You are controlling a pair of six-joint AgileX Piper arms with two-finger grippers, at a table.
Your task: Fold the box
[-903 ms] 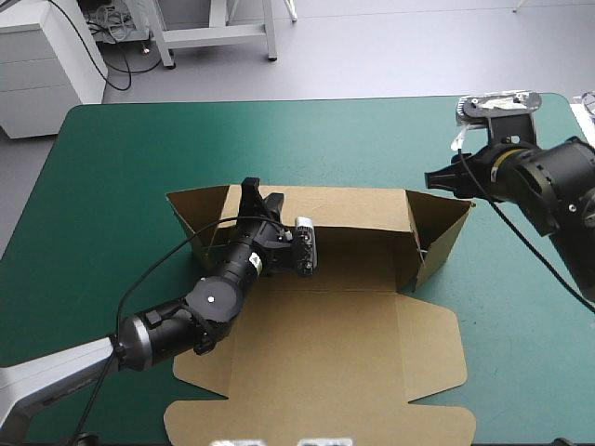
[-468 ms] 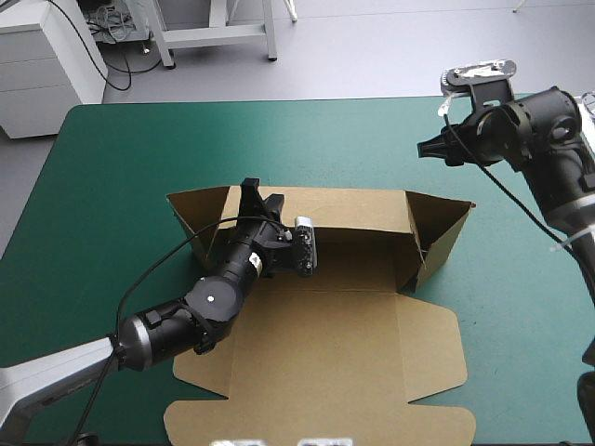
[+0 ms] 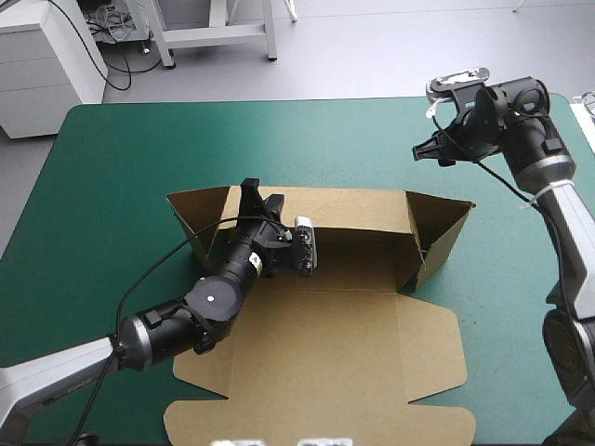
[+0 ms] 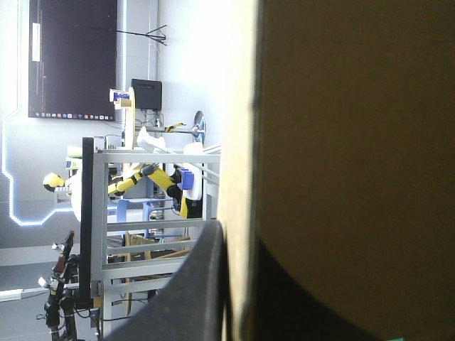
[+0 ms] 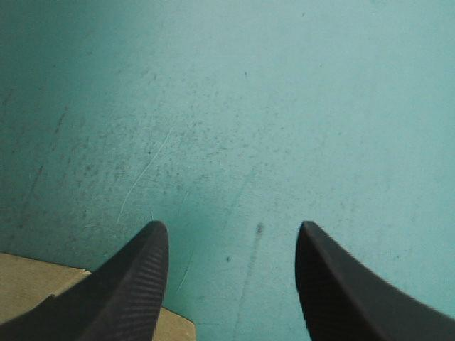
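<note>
The brown box (image 3: 344, 344) lies mid-table with its back wall (image 3: 344, 206) and both end walls raised and its lid flat toward the near edge. My left gripper (image 3: 253, 197) is shut on the back wall near its left end. In the left wrist view the board (image 4: 355, 142) fills the right half of the view, its edge between two black fingers (image 4: 202, 284). My right gripper (image 3: 426, 151) hovers open over the cover, beyond the box's far right corner. The right wrist view shows its gripper (image 5: 231, 231) with nothing between the fingers. A brown corner of the box (image 5: 43, 284) sits beside one finger.
Teal-green cover (image 3: 121, 158) surrounds the box to the left and far side. The raised right end wall (image 3: 444, 232) stands just below the right gripper. A pale object (image 3: 586, 107) lies at the table's far right edge.
The right arm has swung down and leftward, away from the table's right edge, and its gripper now points left. The left arm and the box have not moved.
</note>
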